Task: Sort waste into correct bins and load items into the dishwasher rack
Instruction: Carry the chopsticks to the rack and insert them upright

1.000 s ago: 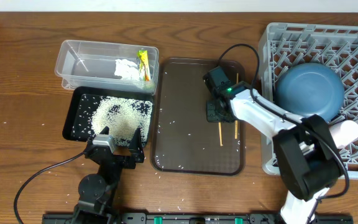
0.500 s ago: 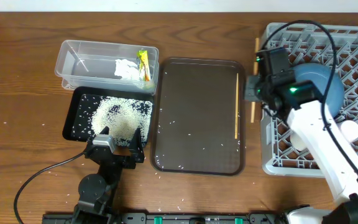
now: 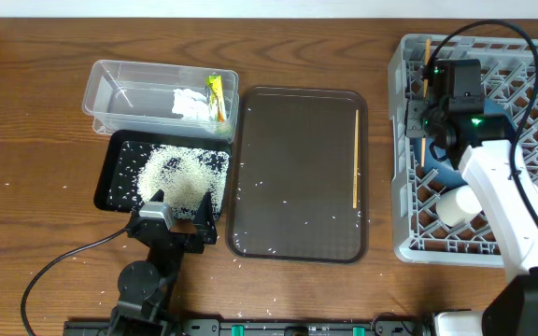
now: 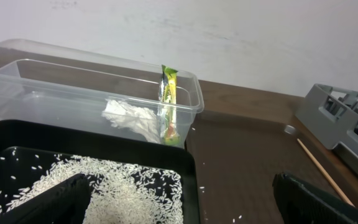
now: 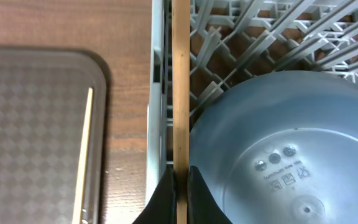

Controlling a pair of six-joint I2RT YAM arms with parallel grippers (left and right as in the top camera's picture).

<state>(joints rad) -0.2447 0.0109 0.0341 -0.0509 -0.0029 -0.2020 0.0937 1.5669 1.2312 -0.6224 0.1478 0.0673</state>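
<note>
My right gripper [image 3: 424, 119] is shut on one wooden chopstick [image 3: 426, 89], holding it over the left edge of the grey dishwasher rack [image 3: 530, 65]; the wrist view shows the stick [image 5: 180, 81] between the fingers [image 5: 181, 186], beside the upturned blue plate [image 5: 284, 162]. The other chopstick [image 3: 355, 159] lies on the brown tray [image 3: 297, 177]. A white cup [image 3: 458, 205] lies in the rack. The clear tub [image 3: 120, 89] holds the tissue [image 3: 191, 103] and yellow-green wrapper [image 3: 216, 96]. The black tray [image 3: 120, 154] holds rice [image 3: 177, 173]. My left gripper [image 4: 185, 205] is open above the black tray's corner.
Loose rice grains are scattered on the brown tray and on the wooden table [image 3: 26, 121] around it. The left arm's cable [image 3: 54, 271] runs along the table's front left.
My right gripper has carried one chopstick from the brown tray rightward and up to the rack's left edge. The left arm has not moved.
</note>
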